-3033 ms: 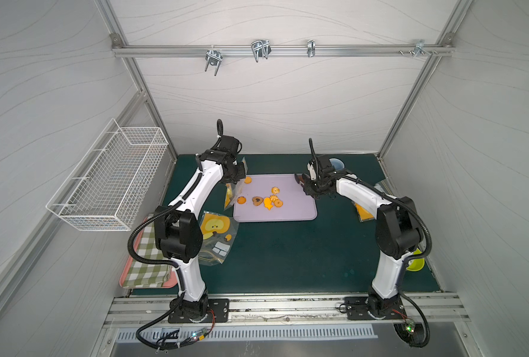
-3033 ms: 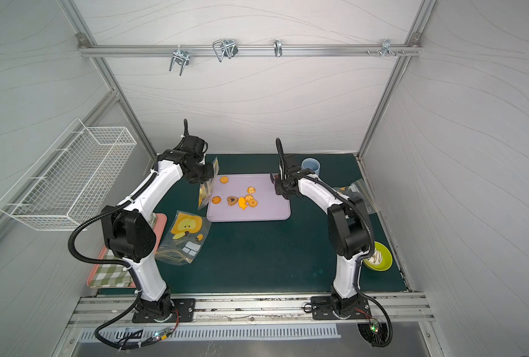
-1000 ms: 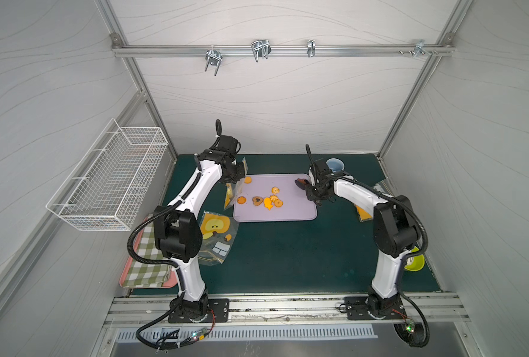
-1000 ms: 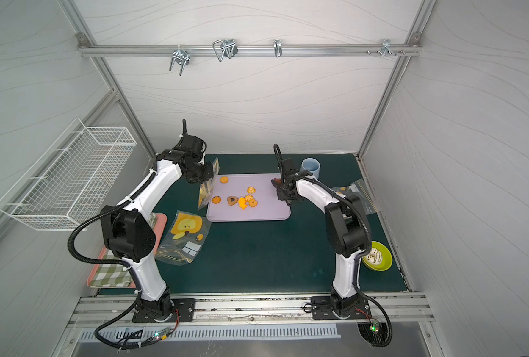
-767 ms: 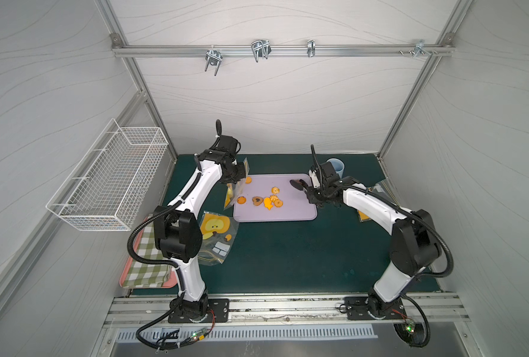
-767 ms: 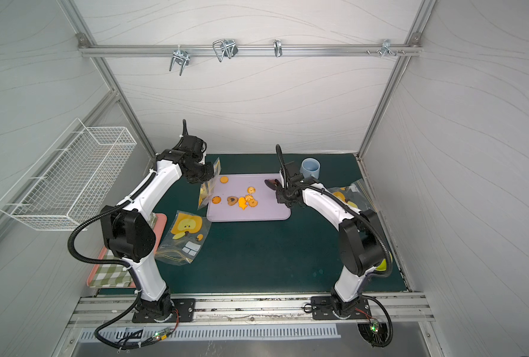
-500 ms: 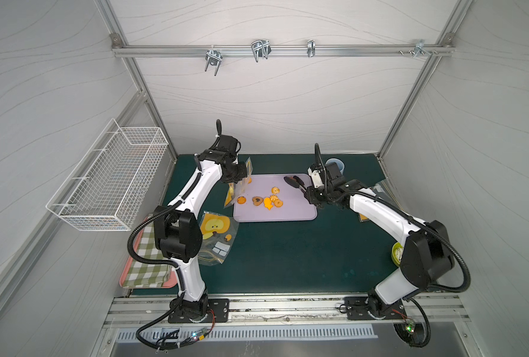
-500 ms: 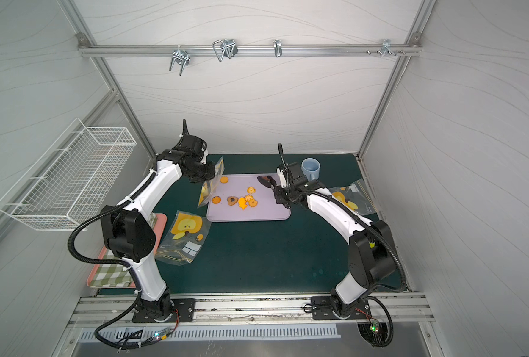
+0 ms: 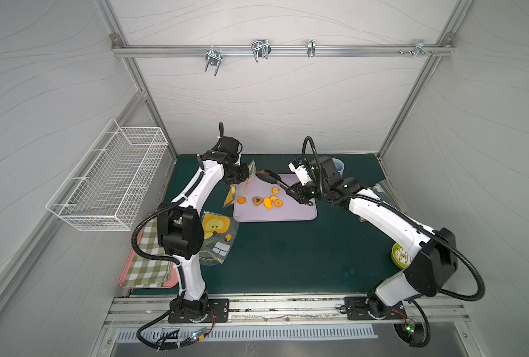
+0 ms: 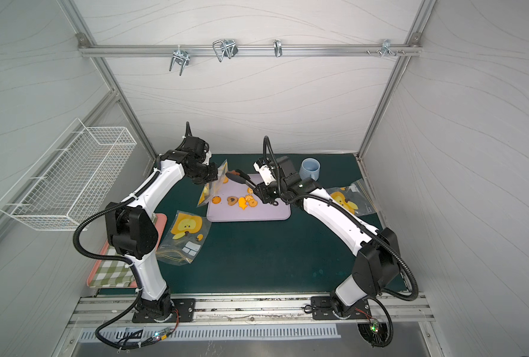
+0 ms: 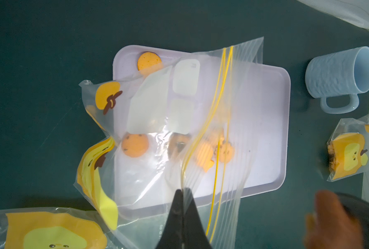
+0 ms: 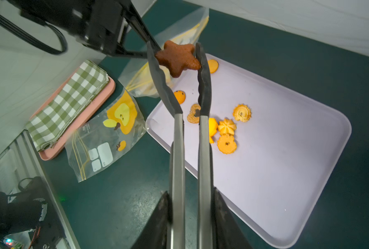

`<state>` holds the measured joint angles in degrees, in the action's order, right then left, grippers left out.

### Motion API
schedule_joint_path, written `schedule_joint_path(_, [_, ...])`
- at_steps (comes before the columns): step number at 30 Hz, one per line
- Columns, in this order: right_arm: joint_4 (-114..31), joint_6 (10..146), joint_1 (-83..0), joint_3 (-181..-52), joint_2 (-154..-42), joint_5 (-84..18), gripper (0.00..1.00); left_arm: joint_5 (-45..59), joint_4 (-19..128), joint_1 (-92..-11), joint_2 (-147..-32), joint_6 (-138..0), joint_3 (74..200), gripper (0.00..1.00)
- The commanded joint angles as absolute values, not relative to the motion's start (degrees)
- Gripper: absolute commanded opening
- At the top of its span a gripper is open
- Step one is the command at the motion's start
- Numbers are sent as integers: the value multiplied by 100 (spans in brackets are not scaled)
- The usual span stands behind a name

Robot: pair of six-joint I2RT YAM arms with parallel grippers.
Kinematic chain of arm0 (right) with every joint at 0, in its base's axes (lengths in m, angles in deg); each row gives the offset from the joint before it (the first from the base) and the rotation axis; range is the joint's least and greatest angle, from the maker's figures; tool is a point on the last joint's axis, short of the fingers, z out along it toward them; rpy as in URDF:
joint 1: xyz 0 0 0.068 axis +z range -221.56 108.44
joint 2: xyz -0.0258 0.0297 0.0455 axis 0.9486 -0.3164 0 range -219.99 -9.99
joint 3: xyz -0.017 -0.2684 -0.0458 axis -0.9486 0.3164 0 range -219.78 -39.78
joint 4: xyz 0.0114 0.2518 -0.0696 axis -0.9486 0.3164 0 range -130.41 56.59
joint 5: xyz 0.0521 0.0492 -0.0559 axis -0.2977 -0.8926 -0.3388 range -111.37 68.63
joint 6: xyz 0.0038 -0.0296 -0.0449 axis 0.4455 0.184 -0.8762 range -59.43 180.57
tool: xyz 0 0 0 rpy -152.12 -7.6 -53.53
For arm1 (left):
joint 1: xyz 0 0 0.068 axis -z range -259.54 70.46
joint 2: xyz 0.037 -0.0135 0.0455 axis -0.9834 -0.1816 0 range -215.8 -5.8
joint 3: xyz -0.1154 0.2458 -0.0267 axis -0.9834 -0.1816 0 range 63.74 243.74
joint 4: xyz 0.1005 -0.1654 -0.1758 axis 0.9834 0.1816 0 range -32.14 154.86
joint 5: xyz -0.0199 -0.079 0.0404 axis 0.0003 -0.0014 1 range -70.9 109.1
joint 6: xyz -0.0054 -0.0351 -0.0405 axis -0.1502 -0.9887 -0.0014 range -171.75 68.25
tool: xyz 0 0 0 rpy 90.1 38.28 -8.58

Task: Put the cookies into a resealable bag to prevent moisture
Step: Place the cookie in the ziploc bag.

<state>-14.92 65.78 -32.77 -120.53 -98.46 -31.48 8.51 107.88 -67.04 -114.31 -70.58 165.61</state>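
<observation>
Right pincer (image 12: 189, 208), outstretched, clamps tongs (image 12: 177, 151) holding star cookie (image 12: 177, 57) beside bag (image 12: 192, 23).

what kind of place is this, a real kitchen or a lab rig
Most likely a lab robot cell, not a kitchen: white panel walls on an aluminium frame, two arms bolted to a rail, and a tray of cookies on a green mat.

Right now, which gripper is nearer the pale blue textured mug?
Right. The right gripper is near the mug at the lilac tray's end; the left gripper pinches a clear plastic bag at the opposite end.
</observation>
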Motion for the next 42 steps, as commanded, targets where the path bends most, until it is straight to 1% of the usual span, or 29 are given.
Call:
schedule_joint_path(1, [-1604,6389,-3201,-12447,-10041,-3253,31,768,10734,-6688,-11530,-6990,16660,0])
schedule_joint_path(7, [-1480,6370,-3184,-12890,-10561,-3253,29,728,10718,-6670,-11530,-6988,16642,0])
schedule_joint_path(17, [-1202,6121,-3083,-13347,-11170,-3285,28,745,10723,-6662,-11494,-6959,16640,0])
schedule_joint_path(24, [-707,5679,-2943,-13361,-11209,-2642,28,853,10744,-6662,-11469,-6951,16653,0])
schedule_joint_path(32, [-207,5188,-2783,-13511,-11437,-2377,28,913,10728,-6662,-11417,-6951,16634,0])
schedule_joint_path(38, [-354,5156,-2658,-13674,-11548,-2577,29,774,10691,-6653,-11434,-6950,16621,0])
schedule_joint_path(42, [-502,5230,-2658,-14042,-11837,-2694,29,759,10687,-6651,-11423,-6941,16611,0])
